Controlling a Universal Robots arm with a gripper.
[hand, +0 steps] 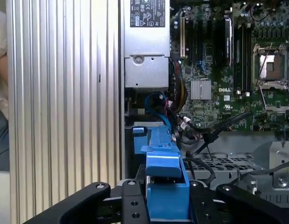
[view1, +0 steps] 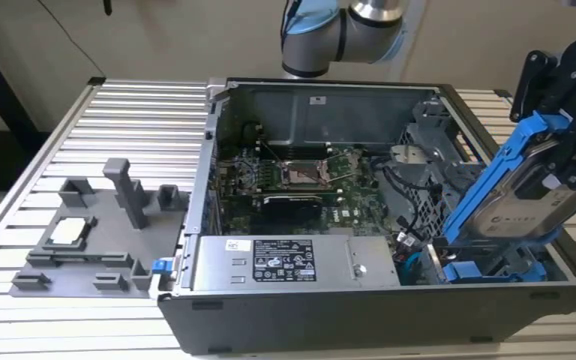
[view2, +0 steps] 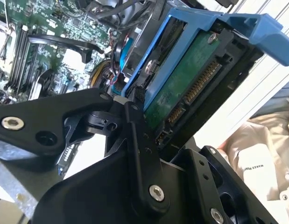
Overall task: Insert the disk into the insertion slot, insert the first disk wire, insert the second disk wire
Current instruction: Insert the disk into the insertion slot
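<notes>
The disk (view1: 516, 196) is held tilted by the gripper (view1: 566, 169), its lower end placed at the insertion slot (view1: 430, 262) inside the open computer case (view1: 368, 311).

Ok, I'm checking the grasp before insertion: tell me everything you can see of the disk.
The disk is a flat silver-grey metal drive with a pale label, clipped in a bright blue plastic carrier; the second wrist view shows its green circuit board and connector pins. The gripper clamps its upper end. It stands steeply tilted over the open computer case, lower end down by the insertion slot, not yet seated.
</notes>
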